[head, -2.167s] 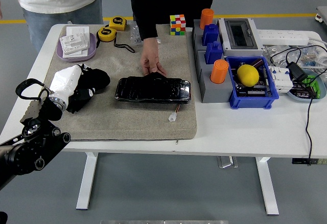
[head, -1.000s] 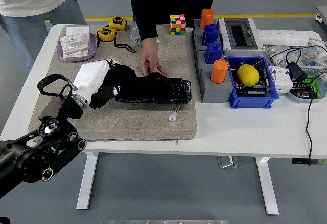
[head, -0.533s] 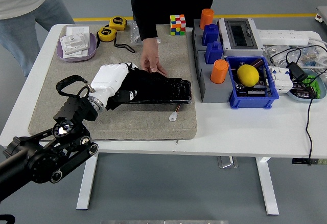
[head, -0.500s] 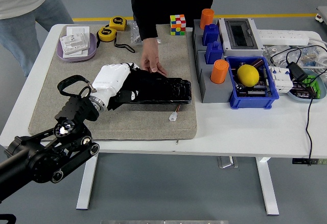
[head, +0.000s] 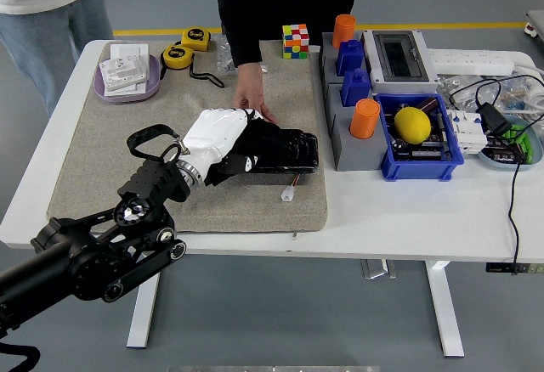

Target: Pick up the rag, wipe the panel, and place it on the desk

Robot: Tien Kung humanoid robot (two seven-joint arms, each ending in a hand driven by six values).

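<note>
White table [head: 408,219] with a beige mat [head: 110,168] on its left half; clutter at right includes a blue bin [head: 421,164] holding a yellow ball [head: 412,124], orange cups, a grey box. Black panel [head: 285,147] lies flat mid-mat. Left hand [head: 219,134], white-shelled, sits over the panel's left half, palm down, fingers curled around a dark rag [head: 255,144] that is pressed onto the panel surface; rag and panel are both black, so the exact edge of the cloth is hard to separate. A person's hand [head: 252,104] at the far side rests fingertips on the panel's rear edge, apparently steadying it. Right arm not visible. Judgement: pick-up done, wipe under way, right portion of panel uncovered and probably unwiped; finishing the pass and setting the rag on the desk remain
</note>
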